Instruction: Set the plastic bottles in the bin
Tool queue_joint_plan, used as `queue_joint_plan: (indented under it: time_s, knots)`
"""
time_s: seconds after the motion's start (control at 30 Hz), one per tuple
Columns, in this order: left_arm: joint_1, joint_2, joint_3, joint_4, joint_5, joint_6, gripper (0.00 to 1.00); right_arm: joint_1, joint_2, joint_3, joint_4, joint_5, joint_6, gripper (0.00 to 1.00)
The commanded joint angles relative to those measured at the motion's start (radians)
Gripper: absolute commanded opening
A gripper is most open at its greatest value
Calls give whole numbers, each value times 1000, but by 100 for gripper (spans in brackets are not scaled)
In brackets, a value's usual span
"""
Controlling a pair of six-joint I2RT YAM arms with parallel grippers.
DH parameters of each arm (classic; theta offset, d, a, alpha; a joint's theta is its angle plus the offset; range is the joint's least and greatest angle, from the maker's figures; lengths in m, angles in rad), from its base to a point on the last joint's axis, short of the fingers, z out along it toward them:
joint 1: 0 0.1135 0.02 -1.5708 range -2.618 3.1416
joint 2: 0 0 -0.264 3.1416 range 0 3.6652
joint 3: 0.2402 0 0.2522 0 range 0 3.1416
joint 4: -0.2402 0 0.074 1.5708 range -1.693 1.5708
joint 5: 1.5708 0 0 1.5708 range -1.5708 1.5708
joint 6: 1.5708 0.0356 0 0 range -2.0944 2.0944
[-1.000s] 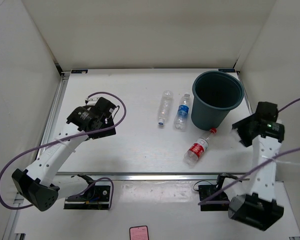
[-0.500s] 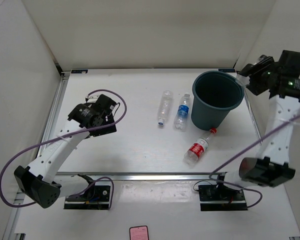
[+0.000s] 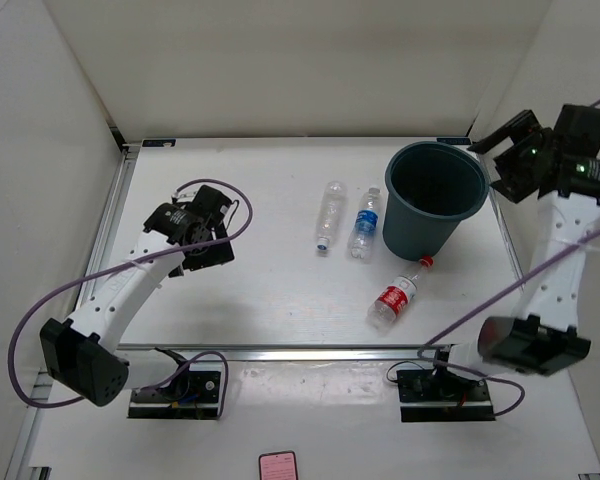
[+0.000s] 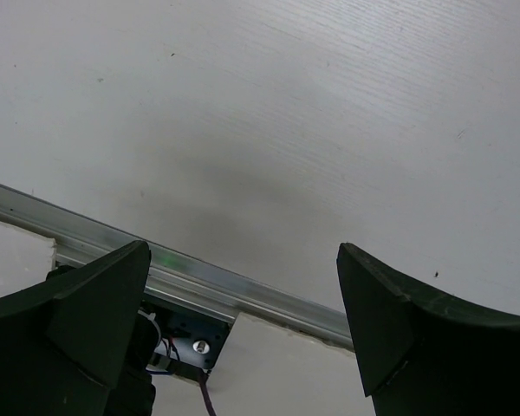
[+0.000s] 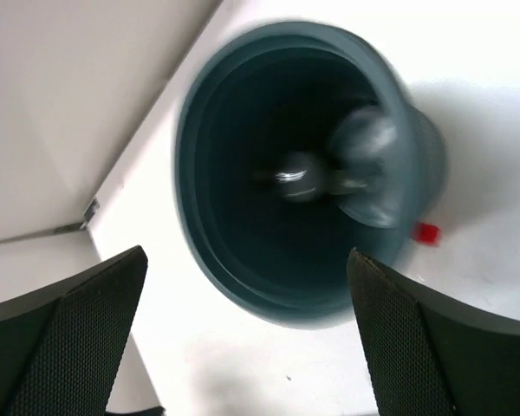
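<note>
Red-labelled clear plastic bottle (image 3: 394, 298), blue-labelled bottle (image 3: 365, 224), unlabelled bottle (image 3: 328, 215) on desk (image 3: 260, 290), print unreadable | blurred bottle (image 5: 364, 143) inside round teal-grey plastic bin (image 3: 420, 235), below spread right fingers (image 5: 69, 338) | left fingers (image 4: 69, 321) spread

1. Left arm (image 3: 120, 300), right arm (image 3: 555, 260) — white links, black joint housings, black bases.
2. Purple cable (image 3: 208, 183) off each wrist.
3. Green LED (image 3: 580, 167) on the right wrist.
4. Left gripper (image 4: 243, 251) — smooth black fingers; right gripper (image 5: 247, 253) fingers mesh-textured.
</note>
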State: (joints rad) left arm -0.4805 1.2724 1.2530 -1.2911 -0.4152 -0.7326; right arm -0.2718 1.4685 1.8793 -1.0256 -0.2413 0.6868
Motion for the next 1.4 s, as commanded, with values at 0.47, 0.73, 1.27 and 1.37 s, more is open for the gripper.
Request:
queue_joint_plan:
  time_s: [0.47,0.73,1.27,1.37]
  knots:
    - [5,36,8,56,23,7,100,20,-674,-1072,110,-33,17,100]
    - [5,25,-29,56,44,25,100,42,-568,-1287,330,-43,7,100]
    - [5,5,-38,38,26,44,100,258,-183,-1117,449,82,46,100]
    - [5,5,-38,38,26,44,100,270,-140,-1105,460,91,71,100]
